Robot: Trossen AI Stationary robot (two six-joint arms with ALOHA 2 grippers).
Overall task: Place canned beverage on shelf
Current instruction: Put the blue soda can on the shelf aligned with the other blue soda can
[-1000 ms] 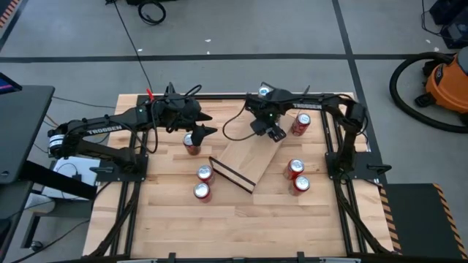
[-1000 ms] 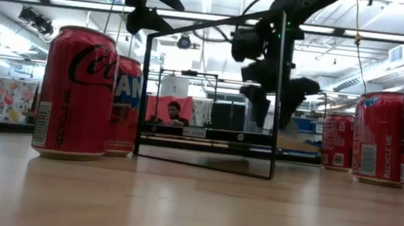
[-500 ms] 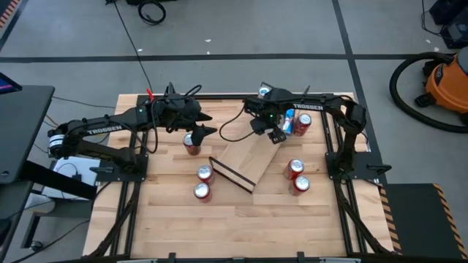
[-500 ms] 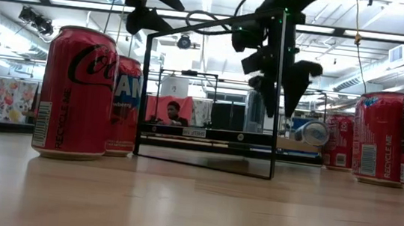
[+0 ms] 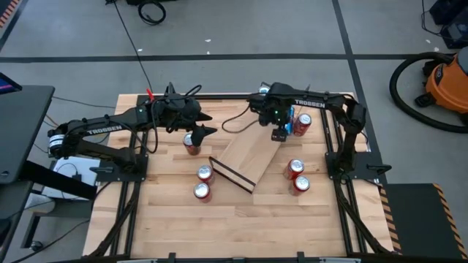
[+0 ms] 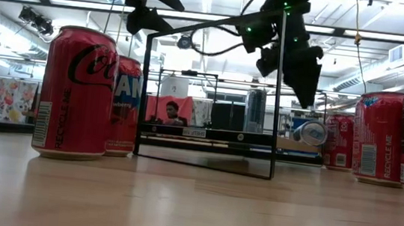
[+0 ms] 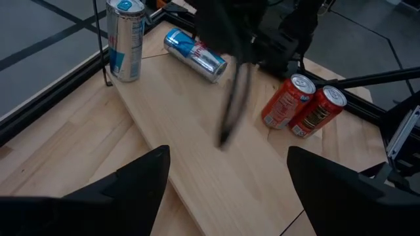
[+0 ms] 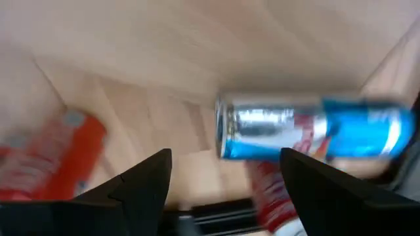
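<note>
Blue can (image 7: 195,54) lies tipped on shelf (image 5: 248,157) far end; right hand (image 5: 280,134) above it, fingers apart, empty. Risk: can rolls off. Left hand (image 5: 205,131) open, waiting beside shelf.

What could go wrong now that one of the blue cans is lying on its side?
The blue can lies tipped over on the shelf, close to its edge. Being round, it might roll off onto the table. The right gripper hangs open just above it, so a hasty grab could nudge it away instead of catching it. It could also bump the upright blue can standing on the shelf's corner and topple that too.
</note>
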